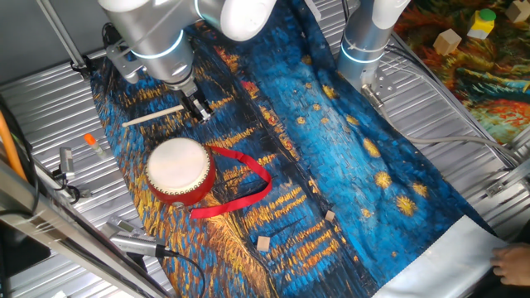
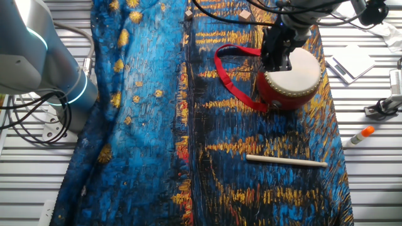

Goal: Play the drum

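Gripper is hovering upper left of frame, fingers slightly parted, holding nothing (stick lying crosswise just beside); drum is sitting below it, lower-left centre.

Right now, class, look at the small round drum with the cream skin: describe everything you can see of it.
The small round drum with a cream-white skin top has a red side edged in gold trim. It stands upright, skin upward, on the blue and orange painted cloth. A long red ribbon strap trails from it in a loop across the cloth. The thin pale wooden stick lies apart from it. The gripper is not touching it.
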`<state>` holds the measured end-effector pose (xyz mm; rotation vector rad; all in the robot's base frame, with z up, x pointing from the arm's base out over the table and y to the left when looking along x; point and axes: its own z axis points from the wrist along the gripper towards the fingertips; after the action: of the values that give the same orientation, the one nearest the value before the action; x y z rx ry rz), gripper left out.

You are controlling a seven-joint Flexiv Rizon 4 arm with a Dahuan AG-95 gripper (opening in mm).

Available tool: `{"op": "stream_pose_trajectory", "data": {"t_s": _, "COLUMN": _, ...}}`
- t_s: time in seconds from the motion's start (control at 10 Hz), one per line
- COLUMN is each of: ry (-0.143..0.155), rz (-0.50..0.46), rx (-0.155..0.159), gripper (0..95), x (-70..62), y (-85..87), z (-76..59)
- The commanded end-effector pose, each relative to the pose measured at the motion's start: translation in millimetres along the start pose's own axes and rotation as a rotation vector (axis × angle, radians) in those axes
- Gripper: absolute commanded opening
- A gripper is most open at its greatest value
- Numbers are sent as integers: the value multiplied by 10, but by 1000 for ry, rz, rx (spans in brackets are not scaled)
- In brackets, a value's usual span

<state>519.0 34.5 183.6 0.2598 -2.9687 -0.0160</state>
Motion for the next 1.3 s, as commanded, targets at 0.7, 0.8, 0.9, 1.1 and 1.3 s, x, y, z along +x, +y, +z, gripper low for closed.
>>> {"op": "stream_pose_trajectory", "data": {"t_s": 0.7, "ry": 13, "rz": 319, "rx": -11, "gripper": 0, "x": 9, "y": 0, "z": 1}}
{"op": "stream_pose_trajectory", "data": {"t_s": 0.8, "ry": 16, "rz": 338, "rx": -23, "gripper": 0, "x": 9, "y": 0, "z": 1}}
{"op": "stream_pose_trajectory", "data": {"t_s": 0.9, "ry": 19, "rz": 360, "rx": -34, "gripper": 0, "x": 9, "y": 0, "z": 1}}
{"op": "stream_pose_trajectory", "data": {"t_s": 1.1, "ry": -2, "rz": 350, "rx": -53, "gripper": 0, "x": 9, "y": 0, "z": 1}}
{"op": "stream_pose_trajectory", "data": {"t_s": 1.3, "ry": 2, "rz": 353, "rx": -41, "gripper": 0, "x": 9, "y": 0, "z": 1}}
